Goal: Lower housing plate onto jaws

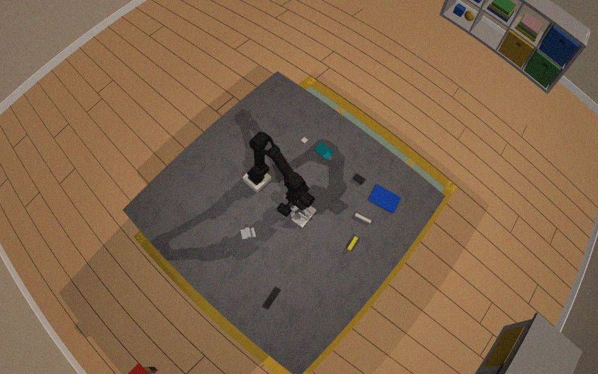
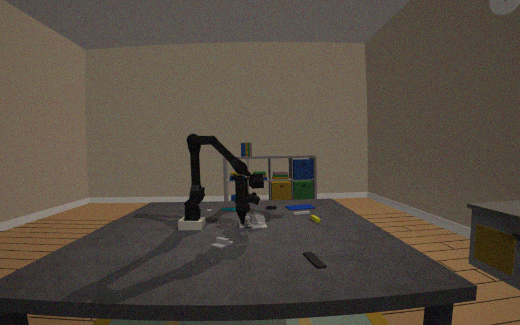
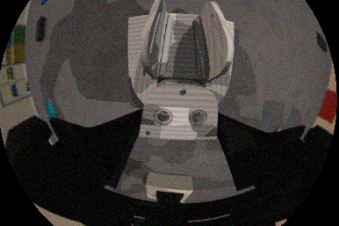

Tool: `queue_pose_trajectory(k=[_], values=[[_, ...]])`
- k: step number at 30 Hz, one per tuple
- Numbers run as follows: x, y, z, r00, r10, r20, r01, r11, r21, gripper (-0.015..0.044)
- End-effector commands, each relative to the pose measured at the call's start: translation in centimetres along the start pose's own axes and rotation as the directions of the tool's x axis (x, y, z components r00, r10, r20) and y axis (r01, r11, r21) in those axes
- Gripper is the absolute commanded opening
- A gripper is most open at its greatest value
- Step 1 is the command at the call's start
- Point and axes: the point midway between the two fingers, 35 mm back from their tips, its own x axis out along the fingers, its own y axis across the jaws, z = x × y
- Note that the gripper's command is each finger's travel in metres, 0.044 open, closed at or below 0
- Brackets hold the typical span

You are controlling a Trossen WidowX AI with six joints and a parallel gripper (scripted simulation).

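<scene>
In the wrist view, the gripper (image 1: 297, 207) (image 2: 243, 220) (image 3: 177, 115) has the housing plate (image 3: 180, 122) pinched between widely spread fingers, lower centre of the frame, its 2 round holes facing up. That side grip presumably keeps the underside free to drop over the stubs. Just above it in frame, the 2 jaws (image 3: 154, 37) (image 3: 219, 41) stand on the pale base (image 3: 135, 37). No brand, label or writing can be read.

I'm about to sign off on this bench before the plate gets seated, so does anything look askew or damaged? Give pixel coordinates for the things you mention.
Nothing looks spilled or damaged. The gripper (image 1: 291, 209) (image 2: 242, 221) is shut on the housing plate (image 3: 180, 98), over the two upright jaws. Whether the plate sits level, I cannot tell. The yellow block (image 1: 352, 243) (image 2: 315, 218) lies at an angle, which seems harmless.
</scene>
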Motion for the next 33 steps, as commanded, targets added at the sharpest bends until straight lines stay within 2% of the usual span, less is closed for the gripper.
queue_pose_trajectory(k=[1,33], values=[[0.12,-0.08,-0.03,1.000,-0.005,-0.003,0.005,1.000,0.004,0.0351],[0.85,-0.08,-0.03,1.000,-0.005,-0.003,0.005,1.000,0.005,0.0351]])
